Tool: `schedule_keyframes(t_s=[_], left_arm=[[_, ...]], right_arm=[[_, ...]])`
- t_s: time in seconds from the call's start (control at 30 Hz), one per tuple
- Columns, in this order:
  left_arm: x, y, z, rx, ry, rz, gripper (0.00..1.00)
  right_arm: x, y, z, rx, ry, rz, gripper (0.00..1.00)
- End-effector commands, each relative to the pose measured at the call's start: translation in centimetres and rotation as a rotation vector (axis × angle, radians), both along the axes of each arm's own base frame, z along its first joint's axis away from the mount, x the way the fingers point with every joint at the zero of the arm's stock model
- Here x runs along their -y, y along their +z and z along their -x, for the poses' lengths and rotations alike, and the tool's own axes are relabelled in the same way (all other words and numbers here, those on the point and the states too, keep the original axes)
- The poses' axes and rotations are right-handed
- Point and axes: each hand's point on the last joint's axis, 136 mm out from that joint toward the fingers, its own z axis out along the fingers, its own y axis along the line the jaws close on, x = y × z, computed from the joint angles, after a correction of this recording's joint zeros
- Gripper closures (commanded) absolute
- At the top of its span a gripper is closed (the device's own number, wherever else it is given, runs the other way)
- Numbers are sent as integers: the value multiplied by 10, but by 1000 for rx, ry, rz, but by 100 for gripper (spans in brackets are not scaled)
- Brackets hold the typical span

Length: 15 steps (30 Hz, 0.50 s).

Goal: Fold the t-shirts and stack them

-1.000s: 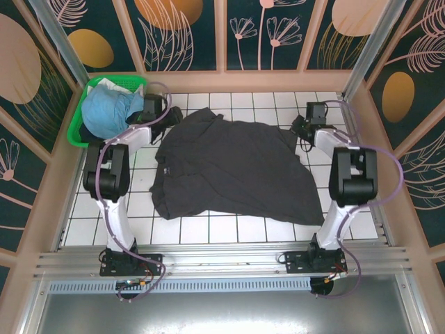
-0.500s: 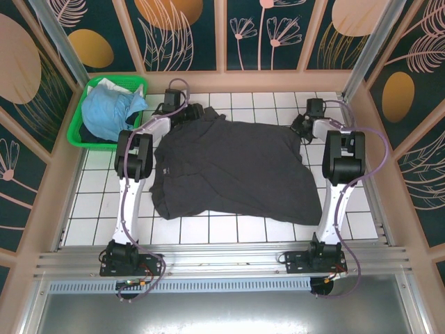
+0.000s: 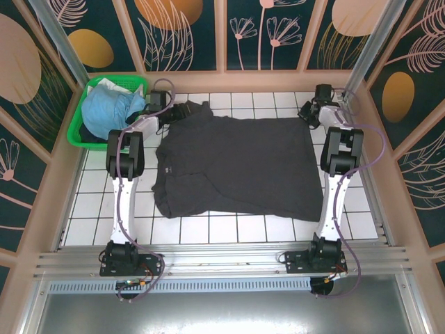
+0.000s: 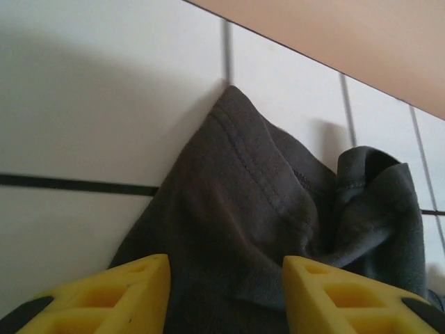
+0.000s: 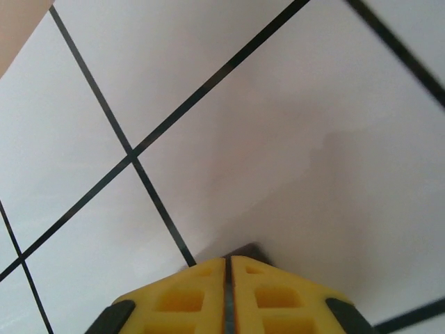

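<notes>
The right hand (image 5: pixel 228 259) is pressed shut, its yellow fingers (image 5: pixel 181 299) flat against each other, and a sliver of dark cloth pokes out at their tips. From above, this hand (image 3: pixel 309 113) sits at the far right corner of the charcoal t-shirt (image 3: pixel 236 167), which is drawn out to that corner. The left hand (image 4: pixel 224 261) stands moderately wide. Its two yellow fingers (image 4: pixel 132 289) are apart, with a bunched, hemmed fold of the same shirt (image 4: pixel 243 209) lying in the gap between them and running ahead of them. Whether the fingers press on the cloth cannot be told. From above, the left hand (image 3: pixel 182 110) is at the shirt's far left corner, where the cloth gathers into a small peak.

The shirt lies spread over the middle of the bench (image 3: pixel 229 229), with its far edge fairly straight and its near left part rumpled. The bench top is white tile with dark grout lines (image 5: pixel 132 156), glossy enough to carry soft shadows. A light blue t-shirt (image 3: pixel 108 111) is heaped in a green basket (image 3: pixel 75 125) at the far left corner, just beside the left arm.

A peach-coloured frame borders the tiles. Above it stand dark teal wall panels (image 3: pixel 188 35) painted with orange ovals and pale leaf outlines. A metal rail (image 3: pixel 222 261) at the near edge carries both arm bases.
</notes>
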Motion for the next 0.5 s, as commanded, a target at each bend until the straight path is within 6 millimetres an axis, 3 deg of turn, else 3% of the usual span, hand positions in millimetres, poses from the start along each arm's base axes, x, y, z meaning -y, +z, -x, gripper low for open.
schedule_keyframes(t_s=[0.0,0.13,0.23,0.33,0.47], left_arm=[[-27,0,13,-60,124,-54,45],[-19,31,7,7,108,-20,43],[-7,38,8,24,87,-27,42],[8,30,8,21,62,-43,42],[23,5,0,-23,11,-13,44]], right_arm=[[4,33,8,1,-4,26,84],[-17,67,22,53,51,63,76],[-44,82,45,77,103,95,69],[-79,82,77,101,164,112,65],[-118,64,122,104,238,68,62]])
